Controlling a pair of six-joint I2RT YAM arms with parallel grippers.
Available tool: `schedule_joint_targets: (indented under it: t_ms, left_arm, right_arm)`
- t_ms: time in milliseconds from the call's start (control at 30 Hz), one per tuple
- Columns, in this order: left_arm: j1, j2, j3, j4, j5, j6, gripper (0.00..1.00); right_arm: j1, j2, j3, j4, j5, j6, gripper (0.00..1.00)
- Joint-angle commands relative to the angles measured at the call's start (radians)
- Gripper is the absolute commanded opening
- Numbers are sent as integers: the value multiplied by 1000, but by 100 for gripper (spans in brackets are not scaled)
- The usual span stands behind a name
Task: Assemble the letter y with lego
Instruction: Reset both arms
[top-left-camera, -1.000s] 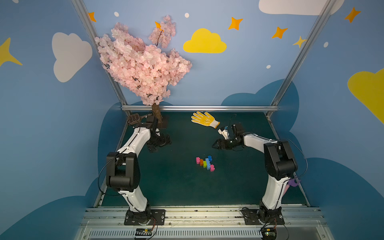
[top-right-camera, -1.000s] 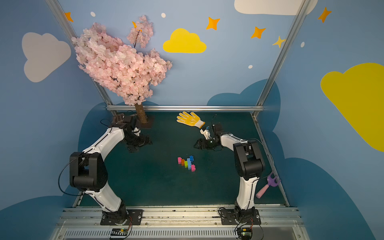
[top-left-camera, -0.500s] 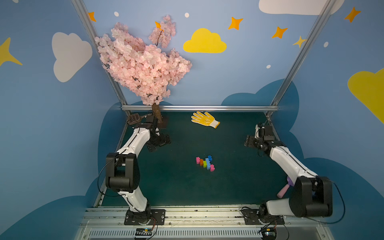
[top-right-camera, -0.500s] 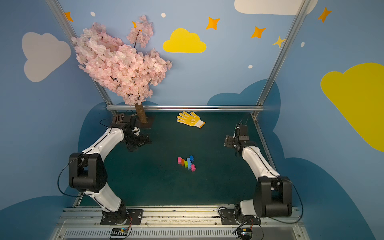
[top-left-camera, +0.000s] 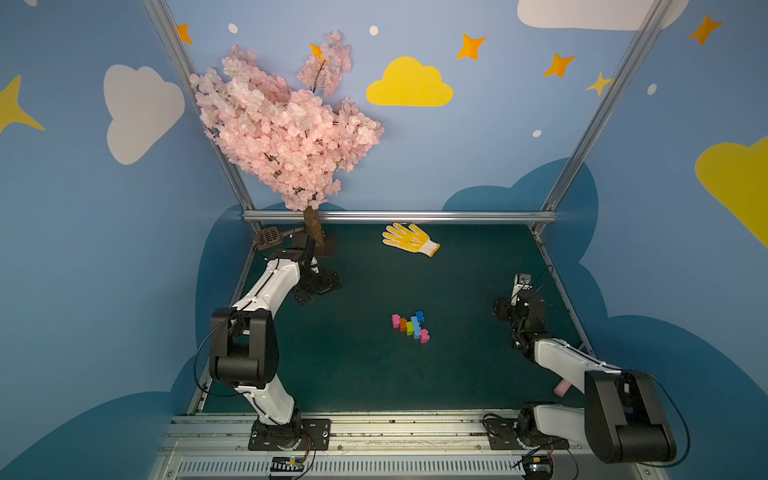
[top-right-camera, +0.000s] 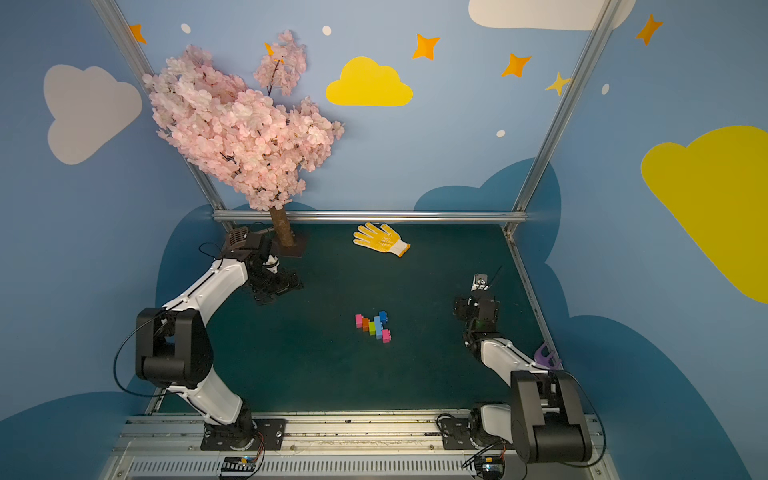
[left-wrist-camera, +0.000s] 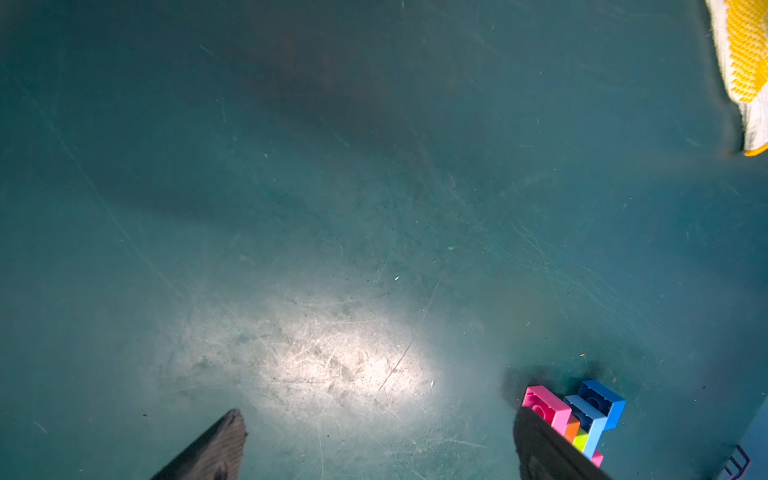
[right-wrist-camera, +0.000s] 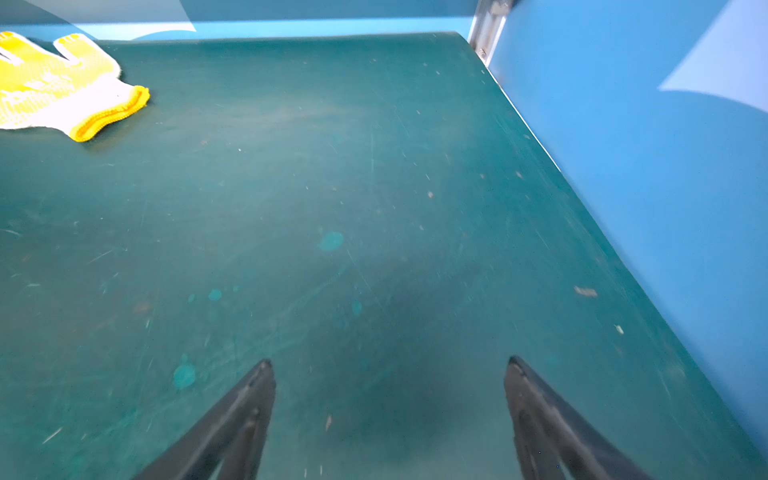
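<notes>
Centrally, letter y (top-left-camera: 410, 327) apart from left claw (left-wrist-camera: 380, 415) and right claw (right-wrist-camera: 389, 363), both agape, empty, toward opposite mat (top-left-camera: 457, 374) edges.

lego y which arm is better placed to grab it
Probably left: the open left claw faces the lego y, which shows in the left wrist view. The open right claw faces the back corner.

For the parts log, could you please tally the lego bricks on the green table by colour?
Pink studded plastic bricks: 2
Orange studded plastic brick: 1
Lime green studded plastic brick: 1
Dark blue studded plastic brick: 1
Longer light blue studded plastic brick: 1
Total: 6
</notes>
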Motion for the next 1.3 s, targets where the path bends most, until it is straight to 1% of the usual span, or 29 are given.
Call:
schedule_joint_targets:
  t_ms: [0, 67, 100, 200, 267, 333, 367, 433, 467, 500, 533, 567, 633, 667, 700, 767, 833, 867, 933, 1000, 1067, 1133, 1200, 1233, 1267]
  left_arm:
    - [4, -51, -31, 49, -46, -5, 100]
    - [4, -82, -68, 101, -82, -4, 100]
    - [4, -106, -103, 148, -103, -1, 100]
    - [3, -206, -263, 364, -170, 9, 100]
    - [2, -285, -375, 521, -199, 42, 100]
    - [2, -375, -485, 652, -267, 93, 100]
    - [3, -416, -528, 699, -303, 117, 100]
    - [3, -497, -618, 801, -384, 178, 100]
    - [3, -537, -672, 865, -418, 208, 100]
    - [2, -571, -734, 947, -444, 235, 100]
    - [3, -593, -785, 1035, -450, 257, 100]
    - [3, -615, -843, 1126, -444, 272, 100]
    - [3, -630, -916, 1261, -447, 268, 100]
    - [3, -627, -935, 1303, -451, 266, 100]
    - [3, -612, -939, 1317, -442, 303, 100]
    - [0, -570, -912, 1274, -465, 370, 100]
    - [0, -514, -901, 1257, -530, 358, 100]
    - [0, -485, -906, 1276, -546, 329, 100]
    - [-1, -435, -930, 1356, -521, 312, 100]
    - [-7, -362, -965, 1501, -529, 300, 100]
    - [-26, -307, -973, 1624, -545, 381, 100]
    - [-34, -259, -976, 1662, -557, 386, 100]
    - [-42, -162, -992, 1844, -535, 432, 100]
    - [-52, -163, -982, 1811, -526, 443, 100]
    - [-50, -177, -967, 1755, -536, 426, 100]
  right_arm:
    - [-2, 88, 8, 160, -8, -18, 86]
    - [5, 130, 16, 210, 27, -3, 86]
    - [4, 140, 32, 193, 21, -3, 86]
    - [1, 160, 96, 86, 5, 5, 86]
    - [-3, 154, 93, 83, -3, 3, 86]
    - [-3, 155, 94, 80, -4, 2, 86]
    - [-4, 157, 95, 79, -23, -4, 86]
    - [-5, 154, 84, 90, -100, -45, 84]
    - [-7, 149, 62, 114, -130, -60, 85]
    - [-7, 165, 24, 198, -182, -100, 87]
    - [1, 184, -22, 322, -192, -117, 87]
    - [3, 203, -59, 420, -183, -96, 88]
    - [2, 244, -64, 507, -173, -89, 89]
    - [-3, 244, -62, 510, -178, -85, 90]
    - [-3, 233, -57, 482, -177, -85, 90]
    - [-2, 210, -31, 383, -176, -98, 90]
    - [-1, 178, 11, 262, -171, -79, 90]
    - [-3, 162, 35, 168, -189, -96, 90]
    - [-8, 167, 30, 193, -192, -99, 90]
    - [-8, 163, 32, 182, -193, -96, 90]
    - [-8, 163, 32, 181, -194, -96, 90]
    - [-8, 163, 31, 181, -193, -95, 90]
    - [-8, 163, 32, 182, -192, -96, 90]
    - [-7, 163, 32, 182, -194, -96, 90]
    - [-7, 163, 32, 182, -196, -95, 90]
